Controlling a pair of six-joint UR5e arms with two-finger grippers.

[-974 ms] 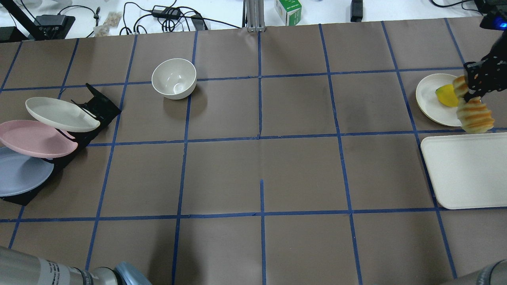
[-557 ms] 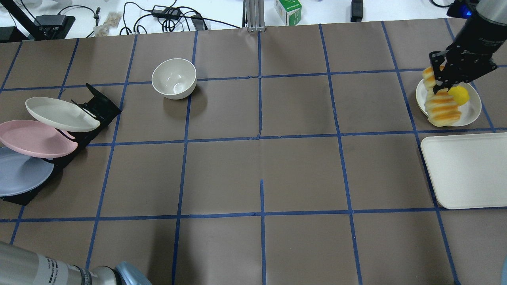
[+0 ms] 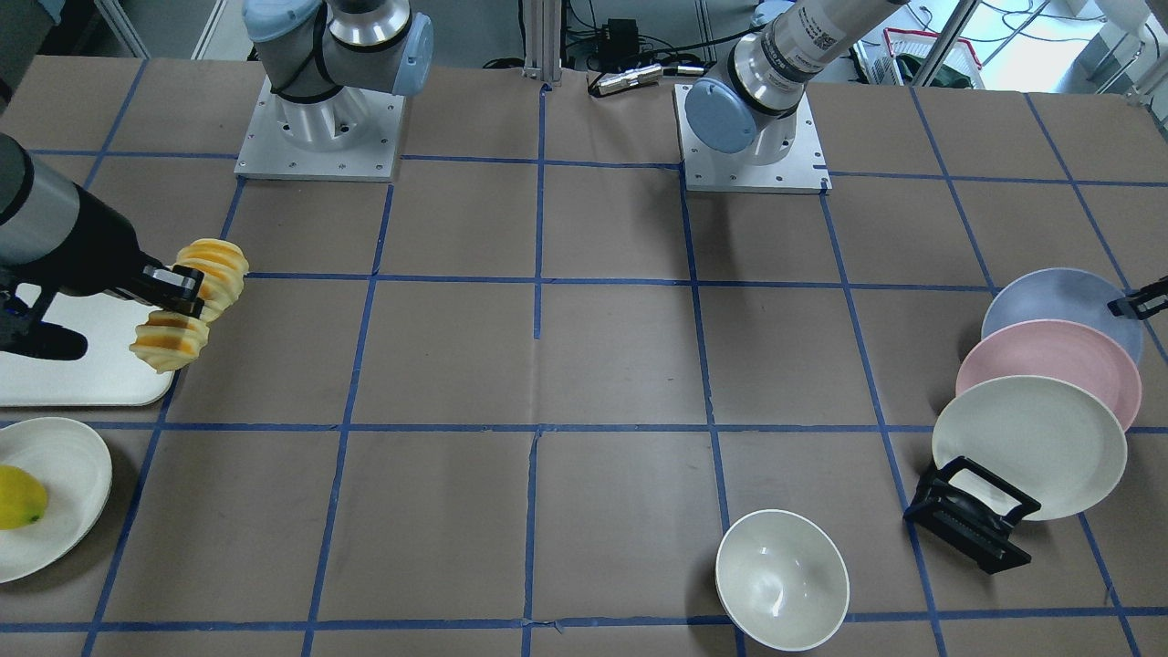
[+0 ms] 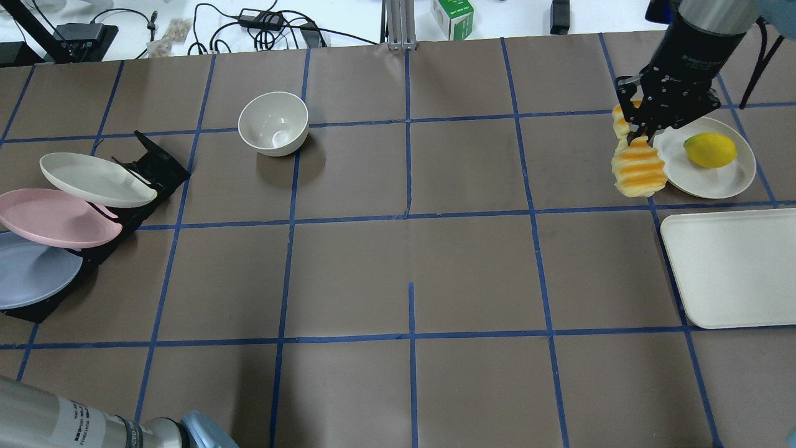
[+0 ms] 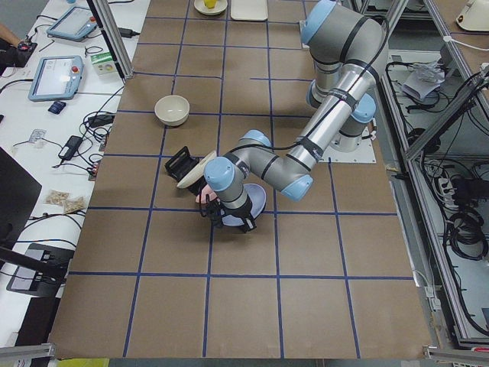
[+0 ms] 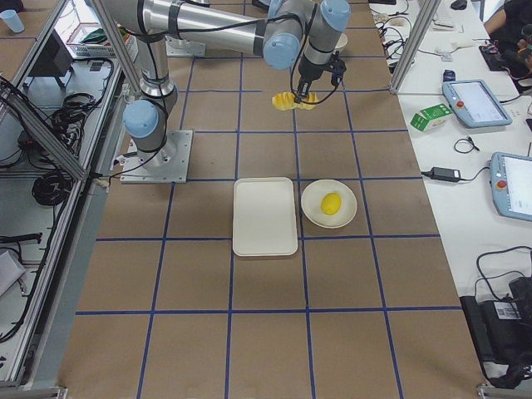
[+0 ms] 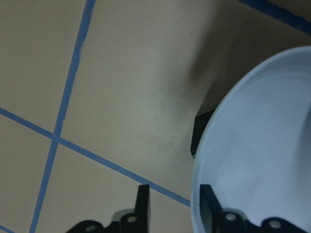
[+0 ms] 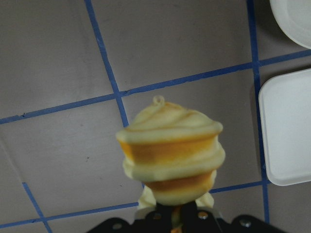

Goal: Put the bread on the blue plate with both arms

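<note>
My right gripper is shut on the bread, an orange-brown ridged loaf with pale sides. It hangs in the air just left of the lemon's plate. It also shows in the front view and the right wrist view. The blue plate leans lowest in the black rack at the far left. In the left wrist view my left gripper is open, its fingers straddling the blue plate's rim. The left gripper is outside the overhead view.
A pink plate and a cream plate lean in the same rack above the blue one. A white bowl stands mid-left. A lemon lies on a cream plate. A white tray lies at the right.
My right gripper has carried the bread leftward and a little upward, from over the lemon's plate to just past its left rim. The lemon stays on its plate.
</note>
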